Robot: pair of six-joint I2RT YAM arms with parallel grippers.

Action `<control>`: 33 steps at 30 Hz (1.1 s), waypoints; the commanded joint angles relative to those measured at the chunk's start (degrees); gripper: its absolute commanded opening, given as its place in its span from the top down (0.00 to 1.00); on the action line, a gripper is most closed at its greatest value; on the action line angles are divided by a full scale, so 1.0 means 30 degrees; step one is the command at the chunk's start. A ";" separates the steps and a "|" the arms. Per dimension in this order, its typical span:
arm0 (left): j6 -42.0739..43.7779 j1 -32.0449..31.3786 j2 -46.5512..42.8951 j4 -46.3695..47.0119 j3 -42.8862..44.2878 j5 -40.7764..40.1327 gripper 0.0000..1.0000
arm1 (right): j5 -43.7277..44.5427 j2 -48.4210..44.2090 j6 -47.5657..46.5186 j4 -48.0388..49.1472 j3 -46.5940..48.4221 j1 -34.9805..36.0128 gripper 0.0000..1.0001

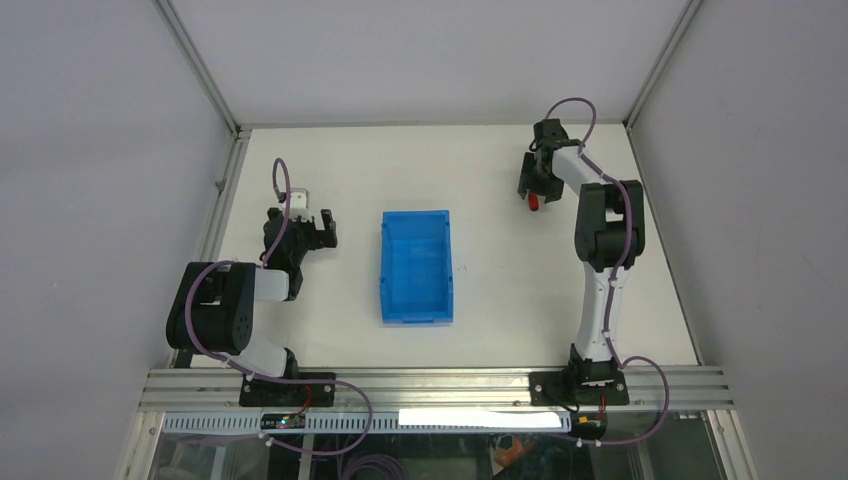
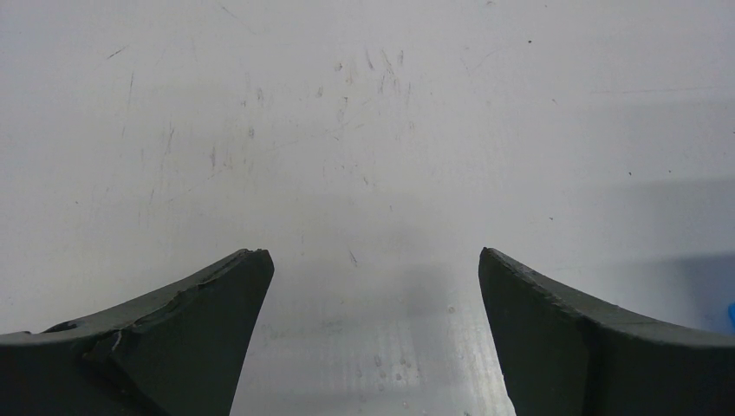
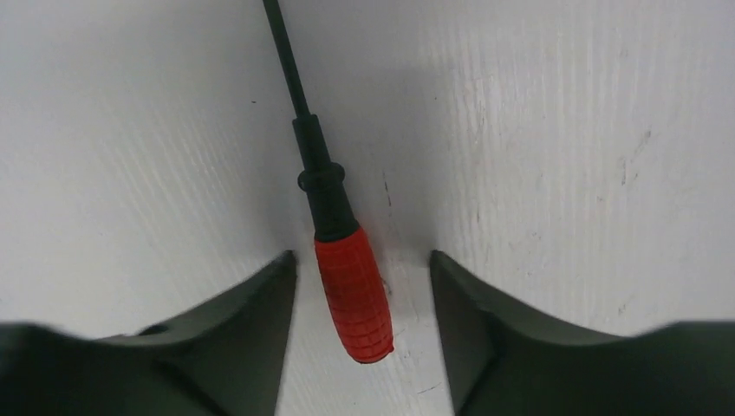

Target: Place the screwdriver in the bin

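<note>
The screwdriver (image 3: 351,290) lies flat on the white table, red handle toward the camera, thin black shaft running away from it. My right gripper (image 3: 362,260) stands open astride the red handle, with a gap showing on each side of it. In the top view that gripper (image 1: 531,188) is at the far right of the table, the screwdriver's (image 1: 535,202) red end peeking out below it. The blue bin (image 1: 416,266) sits empty in the middle of the table. My left gripper (image 2: 373,260) is open over bare table, to the left of the bin (image 1: 318,228).
A small white part of the arm shows behind the left gripper. Metal frame rails (image 1: 225,190) border the table on the left, back and right. A sliver of blue shows at the right edge of the left wrist view (image 2: 731,314).
</note>
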 commanded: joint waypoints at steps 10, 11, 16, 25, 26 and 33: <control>-0.0311 -0.0150 -0.0493 0.0500 0.0050 -0.0009 0.01 | 0.0482 -0.0864 0.0345 -0.2240 0.1868 -0.0001 1.00; -0.0340 -0.0154 -0.0504 0.0500 0.0050 -0.0003 0.01 | 0.0654 -0.1290 0.0426 -0.2495 0.1939 0.0005 1.00; -0.0314 -0.0147 -0.0497 0.0500 0.0050 -0.0012 0.01 | 0.0965 -0.3660 0.0580 -0.3795 0.2038 0.0159 1.00; -0.0318 -0.0158 -0.0521 0.0500 0.0046 -0.0013 0.01 | 0.2841 -0.8085 0.2493 -0.6551 0.2136 0.2477 0.92; -0.0312 -0.0151 -0.0509 0.0500 0.0049 -0.0011 0.01 | 0.3259 -0.8598 0.2811 -0.6670 0.2045 0.3128 0.91; -0.0334 -0.0161 -0.0493 0.0515 0.0050 -0.0012 0.01 | 0.6021 -1.0958 0.4903 -0.6409 0.1527 0.9682 0.93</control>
